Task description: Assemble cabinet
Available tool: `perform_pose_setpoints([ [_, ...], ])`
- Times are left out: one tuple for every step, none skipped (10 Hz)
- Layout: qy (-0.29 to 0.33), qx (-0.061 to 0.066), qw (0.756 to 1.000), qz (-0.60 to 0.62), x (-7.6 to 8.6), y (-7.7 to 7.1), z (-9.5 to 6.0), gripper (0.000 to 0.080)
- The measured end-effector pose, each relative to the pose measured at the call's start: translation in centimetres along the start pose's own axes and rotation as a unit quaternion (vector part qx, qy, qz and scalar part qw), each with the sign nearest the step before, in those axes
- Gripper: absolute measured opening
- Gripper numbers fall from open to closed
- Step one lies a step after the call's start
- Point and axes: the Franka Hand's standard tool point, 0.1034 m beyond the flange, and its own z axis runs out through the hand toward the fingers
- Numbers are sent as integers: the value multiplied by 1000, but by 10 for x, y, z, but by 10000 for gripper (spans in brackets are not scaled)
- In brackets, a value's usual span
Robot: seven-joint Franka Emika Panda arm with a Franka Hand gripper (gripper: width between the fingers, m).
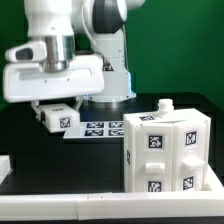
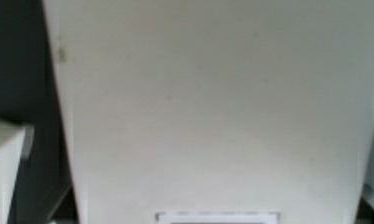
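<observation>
One large white boxy plastic cabinet (image 1: 165,150), flat-panelled and marked with black-and-white square tags, stands on the dark worktop (image 1: 95,162), well apart from the robot's white hand (image 1: 57,108) and lower than it. It looks stiff, smooth, light and probably slippery, so I'd grip a thin panel edge. A small white tagged block (image 1: 58,119) sits right at the hand, gripped between the fingers.

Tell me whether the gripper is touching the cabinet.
Apart. The exterior view shows dark table and the marker board between the gripper and the cabinet.
</observation>
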Motion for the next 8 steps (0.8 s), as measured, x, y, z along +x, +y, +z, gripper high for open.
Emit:
perform_pose_setpoints([
  [11, -3, 1000, 14, 18, -11, -17, 545],
  [19, -3, 999, 29, 39, -27, -35, 545],
  [22, -5, 998, 59, 62, -43, -48, 545],
  [24, -10, 997, 72, 91, -59, -59, 545],
  [24, -9, 996, 84, 114, -69, -64, 545],
  [24, -10, 996, 82, 127, -72, -64, 545],
  [21, -9, 996, 82, 129, -72, -62, 545],
  [20, -8, 996, 81, 127, -72, -62, 545],
])
